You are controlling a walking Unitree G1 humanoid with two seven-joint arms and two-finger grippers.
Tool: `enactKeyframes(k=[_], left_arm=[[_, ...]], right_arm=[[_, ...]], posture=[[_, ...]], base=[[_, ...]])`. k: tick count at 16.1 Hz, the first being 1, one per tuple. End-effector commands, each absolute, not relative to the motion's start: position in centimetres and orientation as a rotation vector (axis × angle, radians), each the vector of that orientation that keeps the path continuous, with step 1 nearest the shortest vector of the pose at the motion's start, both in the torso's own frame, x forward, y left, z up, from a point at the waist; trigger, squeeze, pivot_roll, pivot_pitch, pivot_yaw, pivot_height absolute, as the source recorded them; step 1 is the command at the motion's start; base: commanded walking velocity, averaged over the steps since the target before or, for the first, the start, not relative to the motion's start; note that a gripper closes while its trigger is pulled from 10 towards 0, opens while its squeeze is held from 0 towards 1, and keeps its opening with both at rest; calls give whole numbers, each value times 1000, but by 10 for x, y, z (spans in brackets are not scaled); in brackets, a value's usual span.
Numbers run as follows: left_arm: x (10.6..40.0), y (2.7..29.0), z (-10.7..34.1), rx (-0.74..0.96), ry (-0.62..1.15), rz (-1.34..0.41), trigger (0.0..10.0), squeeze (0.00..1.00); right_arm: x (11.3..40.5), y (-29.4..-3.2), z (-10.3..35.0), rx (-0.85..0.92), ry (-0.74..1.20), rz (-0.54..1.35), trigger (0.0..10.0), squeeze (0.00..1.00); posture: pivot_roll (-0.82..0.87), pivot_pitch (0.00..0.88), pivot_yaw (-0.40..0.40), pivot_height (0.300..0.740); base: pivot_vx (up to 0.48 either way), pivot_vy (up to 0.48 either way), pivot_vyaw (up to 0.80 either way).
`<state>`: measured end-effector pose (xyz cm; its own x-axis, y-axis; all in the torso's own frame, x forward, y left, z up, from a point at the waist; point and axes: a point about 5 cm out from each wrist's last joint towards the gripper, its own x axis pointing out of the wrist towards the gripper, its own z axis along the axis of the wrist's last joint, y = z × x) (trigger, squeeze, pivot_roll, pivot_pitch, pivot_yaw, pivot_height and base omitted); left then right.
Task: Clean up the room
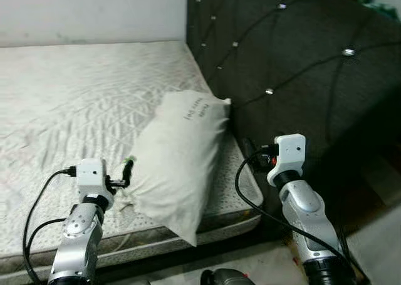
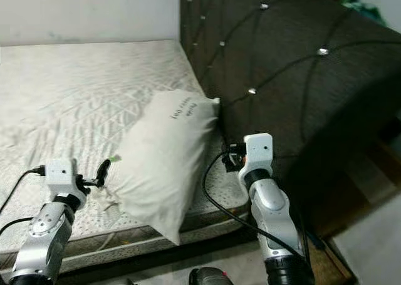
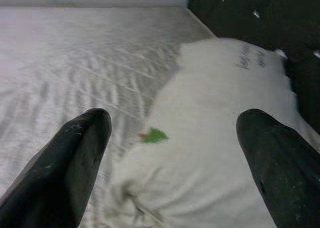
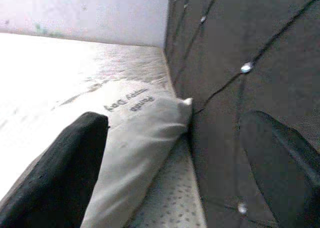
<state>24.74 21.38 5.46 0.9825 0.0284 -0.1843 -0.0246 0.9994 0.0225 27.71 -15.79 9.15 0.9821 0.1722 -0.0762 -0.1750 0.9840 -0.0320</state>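
Both grippers, left point(image 3: 170, 163) and right point(image 4: 175, 163), stood spread wide and empty at the pillow point(image 1: 178, 153). Closing the left one on the near corner, probably the loosest fabric, looked the surest grasp.

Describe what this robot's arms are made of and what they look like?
Both arms are silver metal segments with white boxy wrist housings and looping black cables. The left end effector and the right end effector each carry two long black fingers. The right wrist has a small red spot.

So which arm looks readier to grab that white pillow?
Probably the left. The left gripper sits open right at the rumpled white fabric pillow's near corner on the quilted mattress, while the right gripper is beside the dark tufted headboard.
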Motion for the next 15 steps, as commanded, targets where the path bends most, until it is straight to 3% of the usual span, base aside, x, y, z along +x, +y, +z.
enactKeyframes(k=[1, 4, 7, 11, 15], left_arm=[[245, 219, 63, 58, 139, 64, 10000, 0], [234, 225, 60, 175, 132, 43, 10000, 0], [264, 229, 77, 171, 88, -63, 10000, 0], [290, 204, 77, 156, 49, -115, 10000, 0], [276, 186, 66, 86, 32, -117, 10000, 0]], right_arm=[[274, -162, 95, -32, 77, 181, 10000, 0], [258, -176, 82, -66, 136, 161, 10000, 0], [257, -177, 74, -103, 153, 150, 10000, 0], [271, -167, 72, -124, 129, 92, 10000, 0], [263, -184, 62, -132, 121, -29, 10000, 0]], posture=[[-8, 0, -49, 740], [18, 0, -55, 740], [24, 0, -50, 740], [15, 0, -39, 740], [-15, 0, -17, 740]], base=[[0, 0, 0], [0, 0, 0], [0, 0, 0], [0, 0, 0], [0, 0, 0]])
